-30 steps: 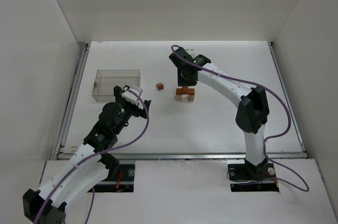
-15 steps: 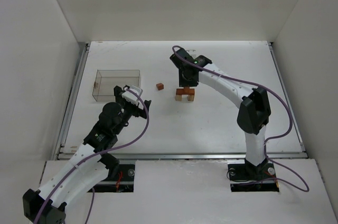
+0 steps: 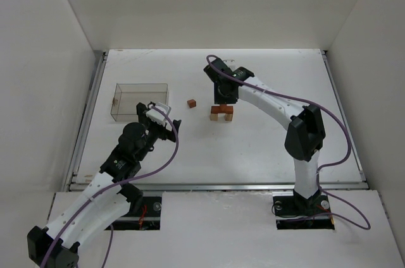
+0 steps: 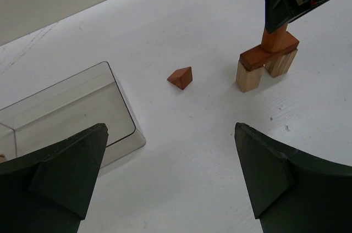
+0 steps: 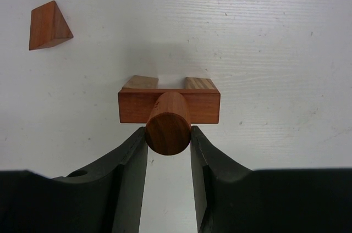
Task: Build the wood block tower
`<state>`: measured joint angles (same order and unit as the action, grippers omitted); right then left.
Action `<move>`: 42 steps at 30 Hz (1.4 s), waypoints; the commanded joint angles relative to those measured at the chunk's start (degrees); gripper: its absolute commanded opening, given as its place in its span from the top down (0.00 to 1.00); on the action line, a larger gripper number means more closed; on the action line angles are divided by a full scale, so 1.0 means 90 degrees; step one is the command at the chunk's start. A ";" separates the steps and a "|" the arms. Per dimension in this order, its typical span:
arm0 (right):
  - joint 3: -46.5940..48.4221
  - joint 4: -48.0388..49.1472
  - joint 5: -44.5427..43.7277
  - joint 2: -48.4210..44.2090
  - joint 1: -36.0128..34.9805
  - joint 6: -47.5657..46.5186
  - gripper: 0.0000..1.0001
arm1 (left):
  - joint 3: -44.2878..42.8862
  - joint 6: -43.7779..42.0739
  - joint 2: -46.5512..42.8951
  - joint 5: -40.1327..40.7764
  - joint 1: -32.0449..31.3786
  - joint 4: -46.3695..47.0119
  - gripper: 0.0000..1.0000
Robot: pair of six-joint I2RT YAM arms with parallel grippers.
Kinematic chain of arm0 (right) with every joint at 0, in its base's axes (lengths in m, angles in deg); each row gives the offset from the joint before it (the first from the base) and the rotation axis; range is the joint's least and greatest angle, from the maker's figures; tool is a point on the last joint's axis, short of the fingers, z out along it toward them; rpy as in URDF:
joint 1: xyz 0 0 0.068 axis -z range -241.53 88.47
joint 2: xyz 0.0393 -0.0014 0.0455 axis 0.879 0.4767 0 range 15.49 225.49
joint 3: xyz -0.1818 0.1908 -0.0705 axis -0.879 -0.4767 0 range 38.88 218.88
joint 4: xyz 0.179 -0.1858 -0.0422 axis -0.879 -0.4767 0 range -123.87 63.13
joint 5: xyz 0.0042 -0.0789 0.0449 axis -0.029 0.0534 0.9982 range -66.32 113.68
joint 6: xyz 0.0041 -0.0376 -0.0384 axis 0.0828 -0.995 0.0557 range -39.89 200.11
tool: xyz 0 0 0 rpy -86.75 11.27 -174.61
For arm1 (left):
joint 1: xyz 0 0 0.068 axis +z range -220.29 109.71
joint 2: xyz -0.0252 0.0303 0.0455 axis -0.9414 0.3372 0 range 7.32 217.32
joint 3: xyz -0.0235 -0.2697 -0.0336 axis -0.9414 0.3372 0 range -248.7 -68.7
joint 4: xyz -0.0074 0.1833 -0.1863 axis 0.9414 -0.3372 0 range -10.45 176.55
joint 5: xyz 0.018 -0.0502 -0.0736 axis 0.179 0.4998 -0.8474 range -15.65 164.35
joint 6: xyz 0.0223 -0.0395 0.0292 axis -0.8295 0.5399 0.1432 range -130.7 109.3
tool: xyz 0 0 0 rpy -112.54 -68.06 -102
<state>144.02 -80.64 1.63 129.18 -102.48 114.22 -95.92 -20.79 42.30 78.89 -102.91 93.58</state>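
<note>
The wood block tower (image 3: 221,114) stands mid-table: two tan blocks (image 4: 248,78) carry a reddish-brown bar (image 4: 256,56). An upright reddish-brown cylinder (image 5: 168,128) sits on the bar's middle, seemingly touching it, and my right gripper (image 5: 168,134) is shut on it from above. In the top view the right gripper (image 3: 222,99) hides most of the cylinder. A loose reddish-brown wedge block (image 3: 192,102) lies left of the tower. My left gripper (image 4: 169,129) hangs open and holds nothing, well to the near left of the tower.
A clear plastic box (image 3: 139,100) stands at the left, just beyond the left gripper (image 3: 166,120). White walls close in the table on three sides. A metal rail (image 3: 215,186) runs along the near edge.
The right gripper has shifted very slightly over the tower with the cylinder in it. The left arm has not moved.
</note>
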 commanded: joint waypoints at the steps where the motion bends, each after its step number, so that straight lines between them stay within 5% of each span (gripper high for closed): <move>1: -0.0042 0.0194 0.0008 -0.0230 -0.0050 0.0048 1.00 | 0.0017 0.0027 -0.0039 -0.0084 0.0011 0.0186 0.00; 8: -0.0101 0.0252 0.0066 -0.0230 -0.0050 0.0048 0.97 | 0.0076 -0.0031 -0.0039 -0.0084 0.0011 0.0186 0.00; 19: -0.0218 0.0321 0.0262 -0.0230 -0.0050 0.0048 0.54 | 0.0076 -0.0032 -0.0039 -0.0084 0.0011 0.0186 0.00; 27: -0.0218 0.0321 0.0262 -0.0288 -0.0050 -0.0010 0.44 | 0.0076 -0.0032 -0.0039 -0.0084 0.0070 0.0186 0.00; 33: 0.0084 0.0175 0.0203 -0.0502 -0.0050 -0.0068 0.25 | 0.0076 -0.0090 0.0019 -0.0143 0.0070 0.0186 0.00; 42: 0.0642 -0.0069 0.0037 -0.1303 0.0008 -0.0352 0.13 | -0.0529 -0.0762 0.0916 -0.1011 0.0070 -0.0593 0.00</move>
<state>146.47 -80.62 3.21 123.06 -102.45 112.67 -96.31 -23.67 47.92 73.99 -102.43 90.93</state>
